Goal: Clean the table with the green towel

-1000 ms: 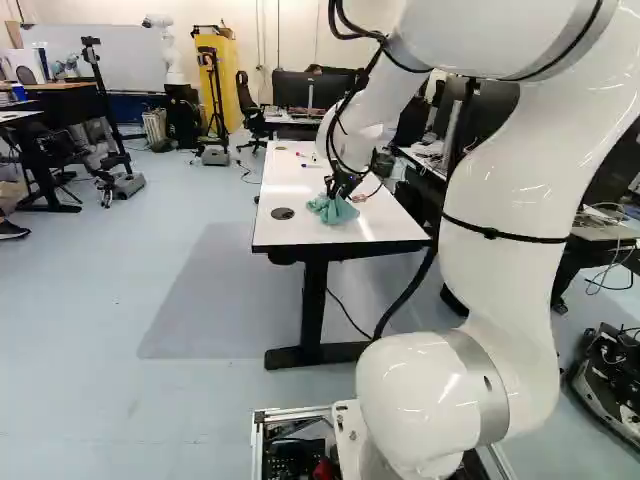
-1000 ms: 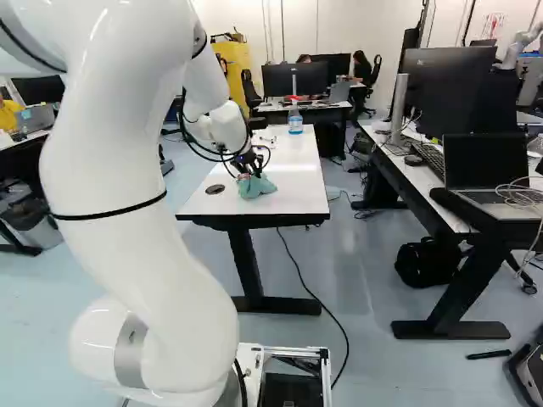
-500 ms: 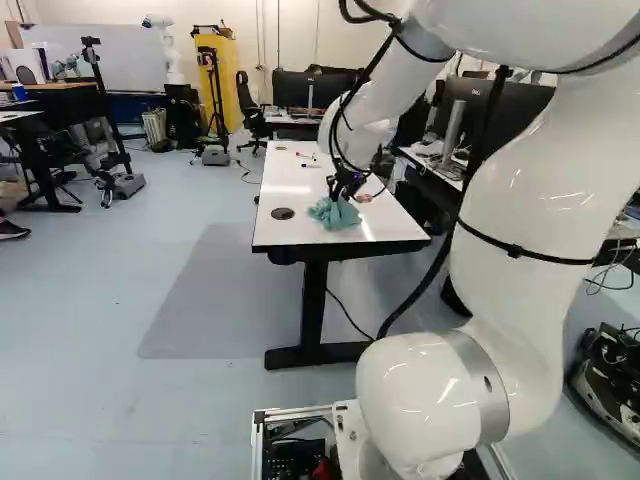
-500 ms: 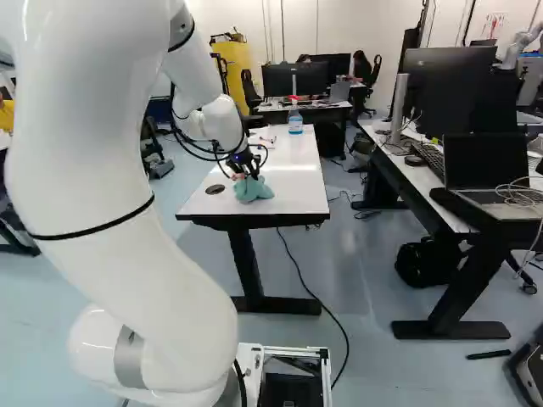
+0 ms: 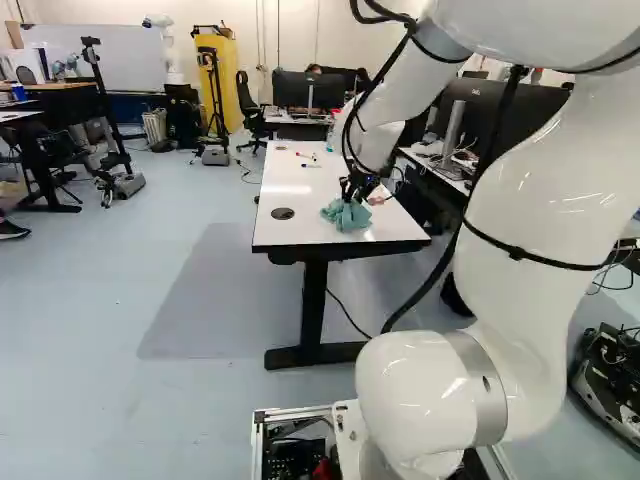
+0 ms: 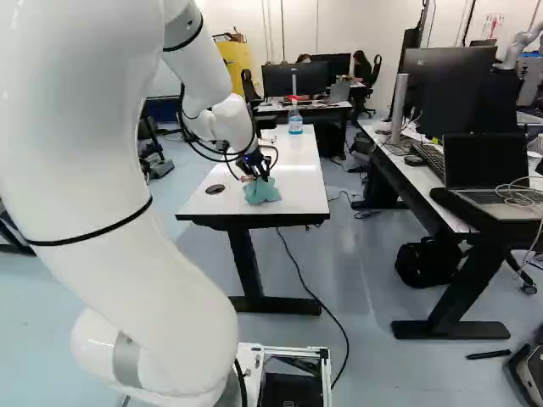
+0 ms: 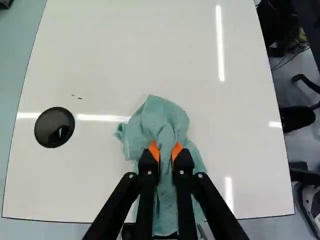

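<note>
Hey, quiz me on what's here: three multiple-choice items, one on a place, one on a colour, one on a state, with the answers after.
1. Where is the spray bottle?
A) on the floor
B) at the far end of the white table
C) on a chair

2. What colour are the pads of the gripper?
A) orange
B) blue
C) white

3. What is the gripper doing?
A) hanging open and empty
B) holding a marker
C) gripping the towel

1 B: the right base view shows it standing there.
2 A: the wrist view shows orange at both fingertips.
3 C: in the wrist view, towel is pinched between both pads.
</note>
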### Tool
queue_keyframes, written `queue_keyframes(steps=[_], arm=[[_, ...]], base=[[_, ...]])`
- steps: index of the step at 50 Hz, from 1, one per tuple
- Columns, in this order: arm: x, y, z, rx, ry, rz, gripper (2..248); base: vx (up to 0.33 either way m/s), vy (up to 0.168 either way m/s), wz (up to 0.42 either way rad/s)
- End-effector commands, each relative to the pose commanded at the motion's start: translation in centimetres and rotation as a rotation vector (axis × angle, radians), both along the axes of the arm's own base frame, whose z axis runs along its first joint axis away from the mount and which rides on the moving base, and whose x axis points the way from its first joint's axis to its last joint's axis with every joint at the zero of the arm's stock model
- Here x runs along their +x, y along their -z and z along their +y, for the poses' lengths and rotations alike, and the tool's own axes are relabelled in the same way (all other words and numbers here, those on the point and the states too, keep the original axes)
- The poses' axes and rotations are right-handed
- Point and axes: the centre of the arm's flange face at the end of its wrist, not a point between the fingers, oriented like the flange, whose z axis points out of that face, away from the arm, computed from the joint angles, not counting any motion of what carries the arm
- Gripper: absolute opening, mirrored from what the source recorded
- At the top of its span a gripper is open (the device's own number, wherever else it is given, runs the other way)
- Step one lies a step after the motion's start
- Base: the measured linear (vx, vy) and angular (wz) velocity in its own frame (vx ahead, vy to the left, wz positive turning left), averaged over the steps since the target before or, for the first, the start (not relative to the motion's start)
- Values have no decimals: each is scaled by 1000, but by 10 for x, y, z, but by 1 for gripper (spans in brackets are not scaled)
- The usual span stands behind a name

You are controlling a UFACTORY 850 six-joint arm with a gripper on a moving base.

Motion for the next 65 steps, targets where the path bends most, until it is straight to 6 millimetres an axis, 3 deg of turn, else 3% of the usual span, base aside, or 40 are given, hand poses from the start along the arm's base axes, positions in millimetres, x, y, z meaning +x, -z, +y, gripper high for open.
queue_keyframes(steps=[14, 29, 37, 65], arm=[[0, 0, -22, 0, 43, 0, 46], [1, 0, -22, 0, 44, -1, 46], [11, 0, -22, 0, 41, -4, 46], [55, -1, 9, -2, -25, -51, 46]], base=[[0, 0, 0], [0, 0, 0], [0, 0, 0], [0, 0, 0]])
